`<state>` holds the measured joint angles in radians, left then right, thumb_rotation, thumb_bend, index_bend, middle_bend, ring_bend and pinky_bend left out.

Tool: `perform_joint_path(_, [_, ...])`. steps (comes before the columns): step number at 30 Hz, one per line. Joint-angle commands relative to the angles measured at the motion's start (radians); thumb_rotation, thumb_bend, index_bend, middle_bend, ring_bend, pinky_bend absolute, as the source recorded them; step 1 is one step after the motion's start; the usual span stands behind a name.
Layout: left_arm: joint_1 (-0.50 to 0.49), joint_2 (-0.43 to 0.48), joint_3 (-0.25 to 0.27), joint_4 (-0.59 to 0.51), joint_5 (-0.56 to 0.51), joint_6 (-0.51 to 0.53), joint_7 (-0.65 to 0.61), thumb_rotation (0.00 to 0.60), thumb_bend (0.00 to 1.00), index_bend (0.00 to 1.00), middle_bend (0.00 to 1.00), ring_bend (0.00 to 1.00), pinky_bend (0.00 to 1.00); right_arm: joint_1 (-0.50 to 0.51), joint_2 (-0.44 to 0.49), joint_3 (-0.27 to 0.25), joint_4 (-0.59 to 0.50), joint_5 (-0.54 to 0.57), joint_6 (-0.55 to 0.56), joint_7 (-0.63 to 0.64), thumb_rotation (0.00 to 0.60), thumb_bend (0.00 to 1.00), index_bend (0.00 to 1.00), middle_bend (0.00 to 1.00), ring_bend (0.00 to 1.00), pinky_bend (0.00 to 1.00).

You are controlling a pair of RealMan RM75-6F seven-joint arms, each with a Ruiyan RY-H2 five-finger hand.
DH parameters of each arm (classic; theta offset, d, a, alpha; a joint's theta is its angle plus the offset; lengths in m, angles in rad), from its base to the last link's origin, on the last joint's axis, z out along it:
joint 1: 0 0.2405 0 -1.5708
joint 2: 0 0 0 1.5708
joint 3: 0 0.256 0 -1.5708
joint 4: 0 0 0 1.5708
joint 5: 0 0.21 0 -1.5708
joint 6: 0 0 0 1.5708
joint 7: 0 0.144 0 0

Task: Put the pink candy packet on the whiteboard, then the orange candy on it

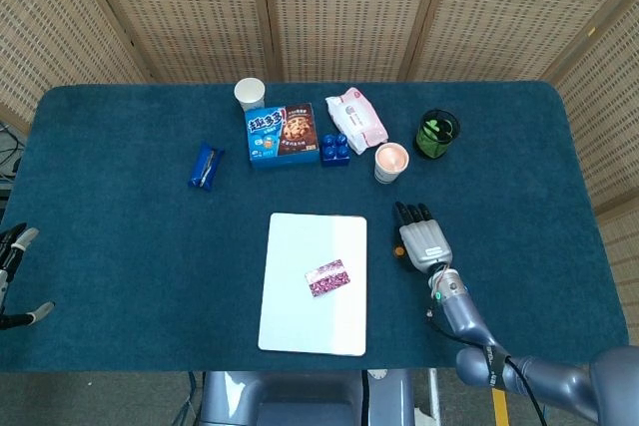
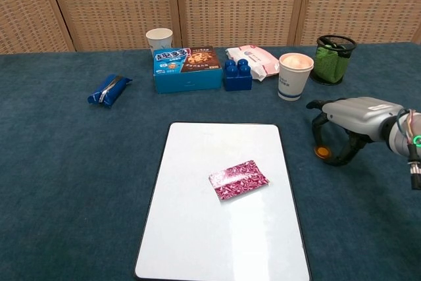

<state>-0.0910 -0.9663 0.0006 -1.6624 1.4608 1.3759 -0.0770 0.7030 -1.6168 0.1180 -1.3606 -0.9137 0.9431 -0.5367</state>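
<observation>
Nearest me on the blue table (image 2: 59, 182), the whiteboard (image 2: 197, 228) lies flat with the pink candy packet (image 2: 238, 179) resting on its middle, slightly toward its right edge. Just right of the board, my right hand (image 2: 352, 120) arches over the orange candy (image 2: 321, 152), fingers (image 2: 318, 126) curled down around it and seemingly pinching it against the cloth. At the far left edge of the head view I see my left hand (image 1: 12, 276) off the table's side; its fingers are spread wide open. Farther back stand a paper cup with a pink inside (image 2: 294, 75), a blue block (image 2: 237, 74), a cookie box (image 2: 187, 68), a blue pouch (image 2: 108, 90), a wipes pack (image 2: 253, 59), a green mesh cup (image 2: 332, 58) and a white cup (image 2: 159, 39).
</observation>
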Motion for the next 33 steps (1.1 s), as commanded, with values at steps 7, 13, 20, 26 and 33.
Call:
perform_joint_path(7, [0.001,0.002,0.001,-0.002,0.005,0.002,-0.002,0.6,0.0,0.0,0.0,0.0,0.0,0.012,0.053,0.034,-0.161,-0.018,0.024,0.002,0.6,0.36,0.57,0.0,0.0,0.0])
perform_joint_path(13, [0.001,0.002,0.003,-0.003,0.009,0.005,-0.002,0.6,0.0,0.0,0.0,0.0,0.0,0.053,0.035,0.036,-0.263,-0.015,0.044,-0.09,0.6,0.36,0.57,0.0,0.0,0.0])
perform_joint_path(20, [0.001,0.005,0.004,-0.002,0.009,0.004,-0.011,0.6,0.0,0.0,0.0,0.0,0.0,0.107,-0.059,0.035,-0.274,0.05,0.066,-0.212,0.6,0.36,0.57,0.0,0.0,0.0])
perform_joint_path(26, [-0.001,0.009,0.005,0.001,0.011,-0.002,-0.025,0.6,0.0,0.0,0.0,0.0,0.0,0.153,-0.146,0.035,-0.233,0.117,0.081,-0.297,0.6,0.37,0.57,0.0,0.0,0.0])
perform_joint_path(33, [-0.003,0.011,0.005,0.004,0.01,-0.006,-0.037,0.6,0.0,0.0,0.0,0.0,0.0,0.181,-0.185,0.034,-0.201,0.149,0.091,-0.337,0.6,0.36,0.57,0.0,0.0,0.0])
